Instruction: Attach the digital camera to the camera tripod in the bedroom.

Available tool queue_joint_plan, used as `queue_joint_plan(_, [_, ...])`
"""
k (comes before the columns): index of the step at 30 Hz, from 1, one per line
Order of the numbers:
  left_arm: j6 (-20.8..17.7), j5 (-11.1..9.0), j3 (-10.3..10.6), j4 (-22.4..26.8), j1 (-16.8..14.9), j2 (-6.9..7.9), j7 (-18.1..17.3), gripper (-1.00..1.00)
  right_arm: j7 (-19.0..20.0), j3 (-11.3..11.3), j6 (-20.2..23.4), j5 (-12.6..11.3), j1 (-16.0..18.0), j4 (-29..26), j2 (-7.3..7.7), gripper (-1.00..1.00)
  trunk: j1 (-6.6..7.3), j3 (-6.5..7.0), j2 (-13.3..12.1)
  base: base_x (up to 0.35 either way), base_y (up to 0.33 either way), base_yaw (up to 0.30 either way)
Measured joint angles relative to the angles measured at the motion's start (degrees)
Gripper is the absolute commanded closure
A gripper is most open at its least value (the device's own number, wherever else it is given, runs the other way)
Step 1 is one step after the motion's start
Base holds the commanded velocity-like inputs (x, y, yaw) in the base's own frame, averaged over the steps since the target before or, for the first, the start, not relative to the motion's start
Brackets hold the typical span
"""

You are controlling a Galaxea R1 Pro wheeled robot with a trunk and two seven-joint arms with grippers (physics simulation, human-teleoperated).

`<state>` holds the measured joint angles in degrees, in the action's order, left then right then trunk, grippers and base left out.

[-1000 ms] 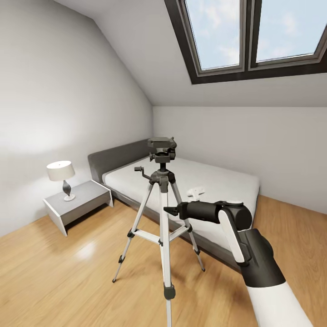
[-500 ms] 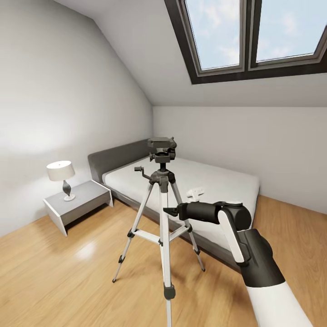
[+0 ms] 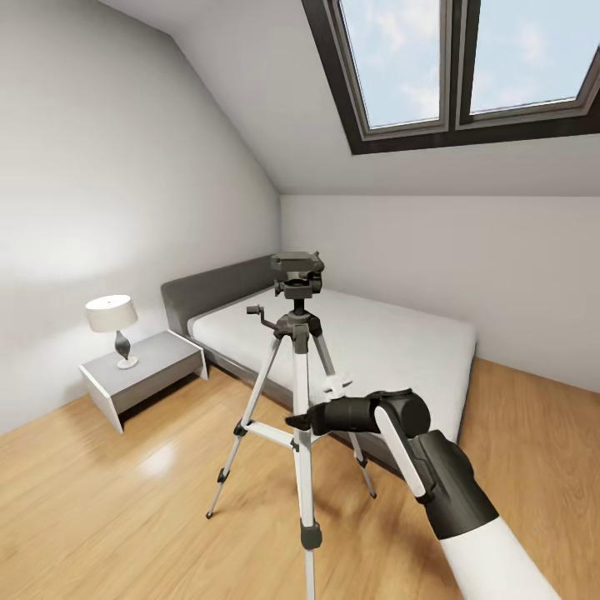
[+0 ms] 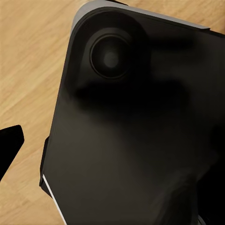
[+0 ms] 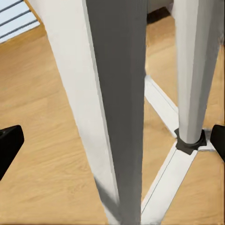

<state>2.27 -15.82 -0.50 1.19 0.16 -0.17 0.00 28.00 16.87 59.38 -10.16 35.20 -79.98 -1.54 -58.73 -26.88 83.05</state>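
Silver legs of the camera tripod (image 3: 298,400) are standing on the wood floor (image 3: 125,508) near the bed (image 3: 392,342); right gripper (image 3: 293,421) is now sitting lower and closer to the legs vs 1 s ago, so it's approaching the tripod w/o the camera. Right wrist view is showing fingertips (image 5: 9,143) spread wide, nothing gripped, leg between them. Left gripper (image 4: 9,145): can't tell its state, dark robot body panel (image 4: 136,136) beside it.
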Motion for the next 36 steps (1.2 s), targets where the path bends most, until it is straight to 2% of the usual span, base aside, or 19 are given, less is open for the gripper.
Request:
queue_joint_plan(5, [0.00,0.00,-0.06,0.05,0.00,0.01,0.00,-1.00,-0.54,-0.24,-1.56,-0.26,0.00,-0.51,-1.10,-1.00,0.00,0.00,0.00,0.000,0.000,0.000])
queue_joint_plan(11, [0.00,0.00,-0.08,0.06,0.00,0.02,0.00,-1.00,-0.61,-0.47,0.34,-0.28,0.00,-0.74,-2.40,-1.00,0.00,0.00,0.00,0.000,0.000,0.000])
queue_joint_plan(26, [0.00,0.00,-0.08,0.07,0.00,0.01,0.00,-1.00,-1.47,-0.50,-3.58,-0.29,0.00,-0.71,-2.63,-1.00,0.00,0.00,0.00,0.000,0.000,0.000])
queue_joint_plan(36, [0.00,0.00,-0.08,0.07,0.00,0.02,0.00,-1.00,-3.99,-0.49,-6.81,-0.37,0.00,-0.53,-2.56,-1.00,0.00,0.00,0.00,0.000,0.000,0.000])
